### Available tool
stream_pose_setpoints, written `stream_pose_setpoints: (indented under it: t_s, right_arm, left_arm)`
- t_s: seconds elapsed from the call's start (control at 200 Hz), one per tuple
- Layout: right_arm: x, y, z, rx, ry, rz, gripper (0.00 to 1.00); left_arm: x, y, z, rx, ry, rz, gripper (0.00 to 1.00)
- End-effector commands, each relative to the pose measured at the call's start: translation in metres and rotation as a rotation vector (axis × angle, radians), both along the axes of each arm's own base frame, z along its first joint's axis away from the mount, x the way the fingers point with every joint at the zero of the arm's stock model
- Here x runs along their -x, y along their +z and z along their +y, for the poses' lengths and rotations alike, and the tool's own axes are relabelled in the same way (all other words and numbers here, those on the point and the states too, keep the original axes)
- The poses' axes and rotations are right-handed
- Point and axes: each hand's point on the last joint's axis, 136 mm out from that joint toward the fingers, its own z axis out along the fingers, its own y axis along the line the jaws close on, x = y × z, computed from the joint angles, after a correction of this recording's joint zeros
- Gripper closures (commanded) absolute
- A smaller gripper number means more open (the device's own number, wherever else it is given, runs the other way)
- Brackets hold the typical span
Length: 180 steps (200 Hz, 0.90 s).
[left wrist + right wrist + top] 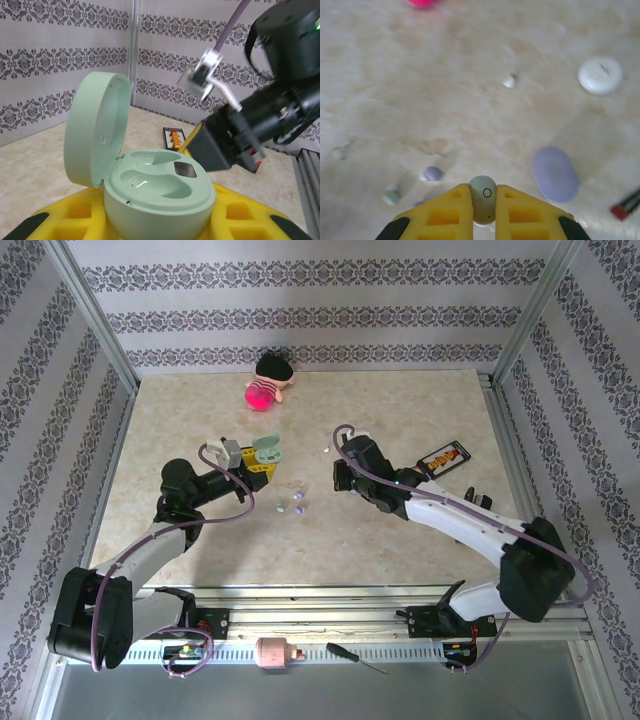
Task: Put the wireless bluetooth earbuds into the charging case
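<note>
Pinching a pale mint earbud (482,196) at bottom centre of right wrist view: right jaws, tight on it. Left jaws clamp open green case (155,192), lid up, centre-left in top view. Other earbuds (298,505) loose on bench (400,400) btwn arms, lavender case (555,173) nearby.

Charging cases: three: mint case (155,200), white case (600,75), lavender case (555,173)
Earbuds (482,192): six visible
Plush doll (268,380): one
Screwdriver (355,657): one
</note>
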Motion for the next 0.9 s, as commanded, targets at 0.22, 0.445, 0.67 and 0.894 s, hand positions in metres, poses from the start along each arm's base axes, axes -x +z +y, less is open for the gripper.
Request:
stream_pose_setpoints:
  t_s: [0.22, 0.445, 0.67, 0.894]
  right_arm:
    - [0.049, 0.127, 0.061, -0.134, 0.586, -0.39, 0.91]
    - [0.071, 0.16, 0.09, -0.243, 0.789, -0.443, 0.91]
    - [0.069, 0.165, 0.109, -0.248, 0.868, -0.459, 0.91]
    - [0.063, 0.157, 0.115, -0.221, 0.888, -0.449, 0.91]
  left_arm:
    - [0.008, 0.021, -0.007, 0.021, -0.061, -0.056, 0.69]
    - [0.014, 0.024, -0.01, 0.03, -0.109, -0.039, 0.69]
    - [0.019, 0.031, -0.013, 0.057, -0.145, -0.042, 0.69]
    - [0.021, 0.034, -0.013, 0.062, -0.158, -0.045, 0.7]
